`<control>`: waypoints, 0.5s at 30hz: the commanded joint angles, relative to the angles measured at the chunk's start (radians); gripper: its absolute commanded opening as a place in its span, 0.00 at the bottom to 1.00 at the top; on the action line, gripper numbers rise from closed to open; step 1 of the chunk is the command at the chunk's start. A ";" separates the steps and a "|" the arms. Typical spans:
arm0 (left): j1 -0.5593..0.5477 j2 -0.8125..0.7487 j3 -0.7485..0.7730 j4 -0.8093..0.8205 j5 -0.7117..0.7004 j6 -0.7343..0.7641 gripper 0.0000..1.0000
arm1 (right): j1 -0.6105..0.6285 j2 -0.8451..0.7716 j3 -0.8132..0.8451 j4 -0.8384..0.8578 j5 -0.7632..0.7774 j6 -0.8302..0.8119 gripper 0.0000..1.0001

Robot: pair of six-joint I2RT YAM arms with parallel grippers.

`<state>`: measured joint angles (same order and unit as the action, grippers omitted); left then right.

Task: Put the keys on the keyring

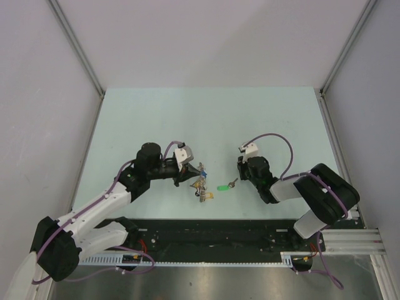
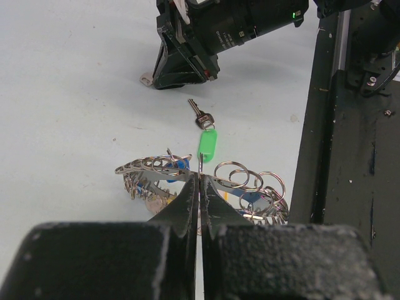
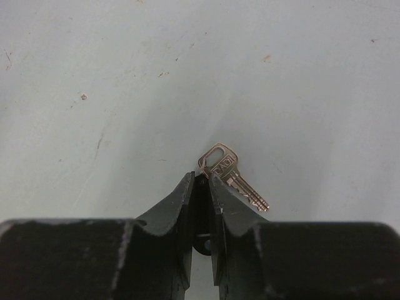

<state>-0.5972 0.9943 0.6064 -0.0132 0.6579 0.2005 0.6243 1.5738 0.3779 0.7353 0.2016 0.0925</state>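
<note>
**Desk:** What is shown at the left of the tabletop?

**Caption:** The left end effector is seen fully closed, with the keyring pinched by its rim at the tips. The ring is judged to be held this way so that its wire loops are presented toward the other arm. Blue key heads can be made out among the loops.

**Desk:** And in the middle?

**Caption:** A green-tagged key is seen lying flat just beyond the ring, between the two arms.

**Desk:** At the right?

**Caption:** The right end effector is set low against the tabletop and drawn nearly together. The black tag of a silver key is apparently caught at its tips. A grip by the tag is thought to be meant for lifting it toward the ring.

**Desk:** Is anything in the way?

**Caption:** The green-tagged key is placed roughly on the line between ring and silver key. The near edge is bordered by a black rail.
</note>
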 commanded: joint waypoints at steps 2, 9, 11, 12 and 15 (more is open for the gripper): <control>0.005 -0.023 0.049 0.035 0.006 -0.001 0.00 | 0.000 0.015 0.012 0.067 0.013 -0.022 0.18; 0.005 -0.025 0.049 0.033 0.006 0.001 0.00 | 0.017 0.035 0.015 0.082 0.039 -0.043 0.09; 0.005 -0.026 0.049 0.035 0.005 0.001 0.00 | 0.023 0.031 0.015 0.081 0.047 -0.048 0.05; 0.004 -0.026 0.049 0.035 0.005 0.000 0.00 | 0.023 0.026 0.015 0.076 0.047 -0.050 0.00; 0.004 -0.032 0.047 0.035 0.003 0.001 0.00 | 0.028 -0.014 0.009 0.055 0.041 -0.056 0.00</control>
<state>-0.5972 0.9943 0.6064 -0.0132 0.6575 0.2005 0.6422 1.5967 0.3782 0.7673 0.2203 0.0616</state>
